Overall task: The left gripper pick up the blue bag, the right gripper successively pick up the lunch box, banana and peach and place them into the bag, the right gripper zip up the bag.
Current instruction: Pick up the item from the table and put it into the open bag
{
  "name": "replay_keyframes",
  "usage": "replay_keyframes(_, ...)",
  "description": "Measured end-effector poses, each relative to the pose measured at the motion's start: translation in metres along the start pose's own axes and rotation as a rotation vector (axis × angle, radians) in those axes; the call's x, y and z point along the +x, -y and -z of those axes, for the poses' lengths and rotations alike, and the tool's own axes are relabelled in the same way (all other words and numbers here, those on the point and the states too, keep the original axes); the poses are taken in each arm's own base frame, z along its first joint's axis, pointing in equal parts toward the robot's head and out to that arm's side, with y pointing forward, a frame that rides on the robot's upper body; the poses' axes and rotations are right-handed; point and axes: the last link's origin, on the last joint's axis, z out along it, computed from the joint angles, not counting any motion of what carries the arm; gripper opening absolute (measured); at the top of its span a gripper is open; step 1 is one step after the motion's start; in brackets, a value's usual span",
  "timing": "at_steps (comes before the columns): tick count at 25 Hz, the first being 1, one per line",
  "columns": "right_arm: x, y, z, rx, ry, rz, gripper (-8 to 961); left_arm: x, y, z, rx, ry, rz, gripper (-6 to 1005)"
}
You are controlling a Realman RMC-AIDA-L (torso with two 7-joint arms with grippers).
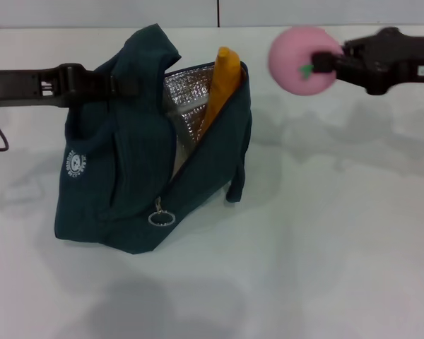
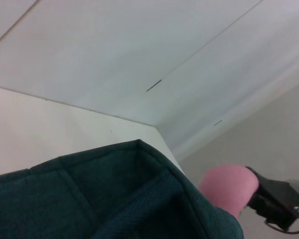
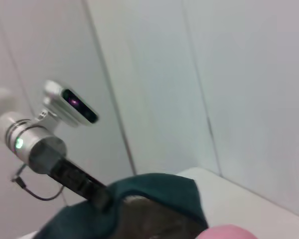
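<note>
Bag (image 1: 138,176) stands open on the counter (image 1: 325,268), banana (image 1: 221,85) poking out; left gripper (image 1: 120,83) fingers clamp its top; right gripper (image 1: 324,62) fingers hold the peach (image 1: 293,60) beside the bag.

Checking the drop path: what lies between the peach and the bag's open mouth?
Nothing: in the head view, only bare table background shows between the peach, held by the right gripper, and the blue bag, where the banana pokes out.

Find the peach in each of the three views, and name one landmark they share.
Head view: the peach is upper right, held by the right hand, beside the blue bag.
Left wrist view: bottom right, past the bag's rim.
Right wrist view: a pink sliver at the bottom edge.
Shared landmark: the blue bag.
</note>
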Motion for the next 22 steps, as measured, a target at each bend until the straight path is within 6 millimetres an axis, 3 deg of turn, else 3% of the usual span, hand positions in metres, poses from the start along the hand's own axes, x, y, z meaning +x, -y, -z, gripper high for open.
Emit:
replay_keyframes(4, -0.011, -0.003, -0.035, -0.06, -0.028, 0.02, 41, 0.001, 0.0, -0.002, -0.002, 0.0, -0.002, 33)
replay_keyframes(5, -0.014, -0.004, -0.053, -0.079, -0.055, 0.027, 40, 0.001, 0.0, -0.002, -0.002, 0.0, -0.002, 33)
replay_keyframes(6, -0.014, -0.004, -0.053, -0.079, -0.055, 0.027, 38, 0.001, 0.0, -0.002, -0.002, 0.0, -0.002, 33)
replay_keyframes(12, -0.019, -0.008, -0.104, -0.103, -0.149, 0.081, 36, 0.001, -0.001, -0.003, -0.003, 0.0, -0.003, 33)
replay_keyframes(16, -0.022, -0.01, -0.109, -0.12, -0.154, 0.089, 37, 0.001, -0.001, -0.004, -0.006, 0.0, -0.003, 33)
replay_keyframes(22, -0.025, -0.014, -0.105, -0.146, -0.081, 0.082, 204, 0.001, -0.001, -0.005, -0.009, 0.001, -0.002, 33)
